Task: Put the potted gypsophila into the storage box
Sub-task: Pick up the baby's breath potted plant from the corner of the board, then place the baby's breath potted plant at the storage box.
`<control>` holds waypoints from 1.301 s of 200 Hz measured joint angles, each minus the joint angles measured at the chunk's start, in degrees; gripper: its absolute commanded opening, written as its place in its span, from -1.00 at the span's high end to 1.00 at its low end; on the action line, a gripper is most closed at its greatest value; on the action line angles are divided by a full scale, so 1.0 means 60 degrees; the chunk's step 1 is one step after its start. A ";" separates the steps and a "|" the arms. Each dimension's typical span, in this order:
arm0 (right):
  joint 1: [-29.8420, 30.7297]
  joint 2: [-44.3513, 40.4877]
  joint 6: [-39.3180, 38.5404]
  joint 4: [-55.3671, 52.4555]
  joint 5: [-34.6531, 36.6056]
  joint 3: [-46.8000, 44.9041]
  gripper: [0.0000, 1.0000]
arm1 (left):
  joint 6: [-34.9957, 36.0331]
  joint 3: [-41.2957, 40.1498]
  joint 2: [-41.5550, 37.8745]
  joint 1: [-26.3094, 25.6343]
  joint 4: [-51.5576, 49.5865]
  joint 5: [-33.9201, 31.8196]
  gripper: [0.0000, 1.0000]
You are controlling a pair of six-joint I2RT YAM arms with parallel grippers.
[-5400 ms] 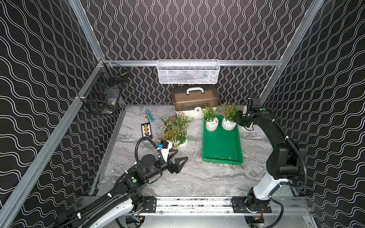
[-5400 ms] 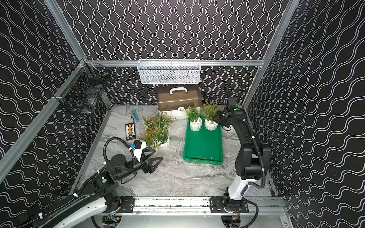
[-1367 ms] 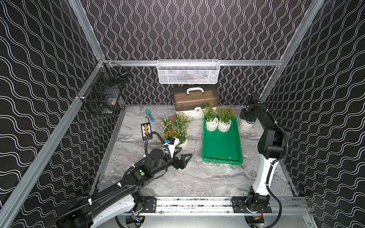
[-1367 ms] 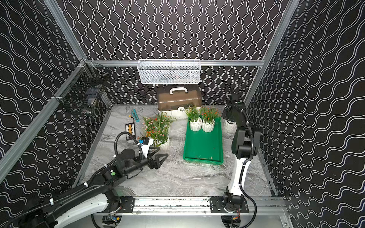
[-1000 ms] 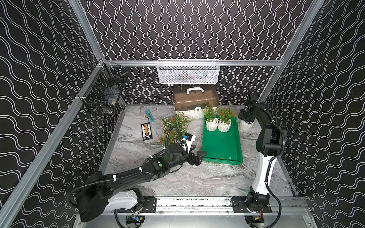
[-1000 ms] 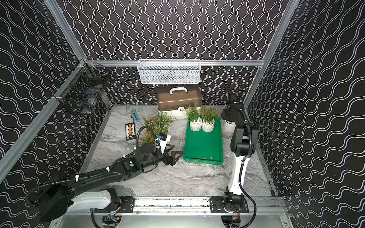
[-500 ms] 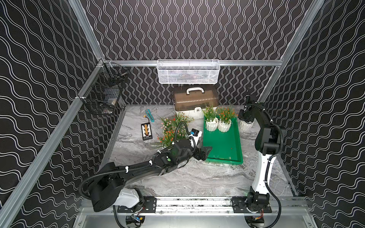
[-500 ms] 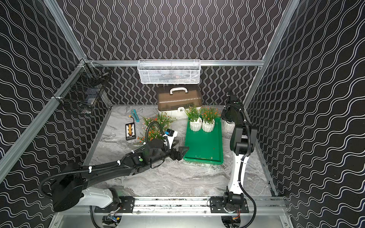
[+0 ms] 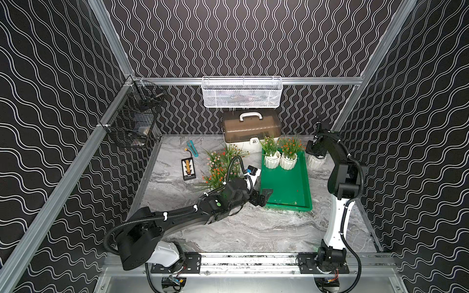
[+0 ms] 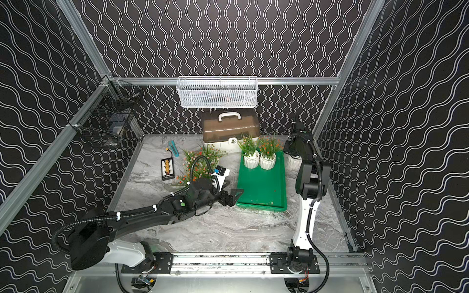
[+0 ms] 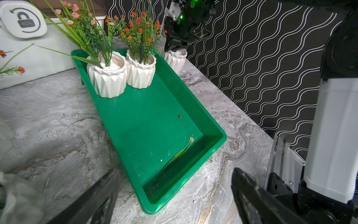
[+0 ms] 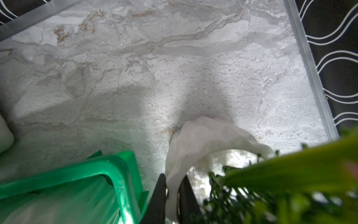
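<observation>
Left gripper farther forward over grey marble tabletop, wavy-striped black walls

Glossy plastic storage box, matt ribbed ceramic under the potted gypsophila, smooth marble-patterned table

left arm: black, white base, corrugated cable | left gripper: black | right arm: white below, black above

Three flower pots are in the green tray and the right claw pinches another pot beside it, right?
No. Only two flower pots stand in the green tray, as the left wrist view shows. The right claw does pinch another pot beside it.
</observation>
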 measured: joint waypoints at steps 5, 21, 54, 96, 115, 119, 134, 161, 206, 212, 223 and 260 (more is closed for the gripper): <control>0.0000 -0.0018 -0.0004 -0.0015 0.0000 -0.0011 0.99 | 0.0000 0.0018 0.0000 0.0000 -0.0007 0.0000 -0.85; 0.0000 -0.0138 -0.0029 -0.0073 -0.0007 -0.0069 1.00 | -0.0004 0.0062 -0.0025 0.0000 -0.0022 0.0033 -0.85; 0.0000 -0.0535 -0.0029 -0.0120 -0.0062 -0.0237 1.00 | -0.0004 0.0084 -0.0255 0.0000 -0.0350 0.0098 -0.85; 0.0000 -0.1104 -0.0018 -0.0124 -0.0087 -0.0645 1.00 | 0.0208 0.0102 -0.0954 0.0000 -0.1002 0.0018 -0.86; 0.0000 -0.1475 0.0040 -0.0135 -0.0142 -0.0943 1.00 | 0.0284 0.0102 -0.1213 0.0000 -0.1311 -0.0051 -0.87; 0.0000 -0.1570 0.0044 -0.0135 -0.0149 -0.1016 1.00 | 0.0313 0.0102 -0.1246 0.0000 -0.1359 -0.0051 -0.87; 0.0000 -0.1978 0.0058 -0.0124 -0.0211 -0.1333 1.00 | 0.0535 0.0073 -0.1432 0.0000 -0.1647 -0.0062 -0.88; 0.0000 -0.2925 0.0273 -0.0127 -0.0255 -0.2018 1.00 | 0.0852 -0.0474 -0.1934 0.0000 -0.1690 -0.0084 -0.89; 0.0186 -0.4415 0.0521 -0.0044 -0.0211 -0.3060 1.00 | 0.1107 -0.1005 -0.2335 0.0000 -0.1519 0.0022 -0.89; 0.0240 -0.4597 0.0546 -0.0040 -0.0222 -0.3220 1.00 | 0.1162 -0.1056 -0.2408 0.0000 -0.1486 0.0033 -0.89; 0.0375 -0.4972 0.0623 -0.0040 -0.0273 -0.3508 1.00 | 0.1184 -0.1155 -0.2524 0.0000 -0.1421 0.0080 -0.90; 0.1053 -0.5982 0.0721 0.0015 -0.0204 -0.4175 1.00 | 0.1253 -0.1424 -0.2874 0.0000 -0.1282 0.0168 -0.90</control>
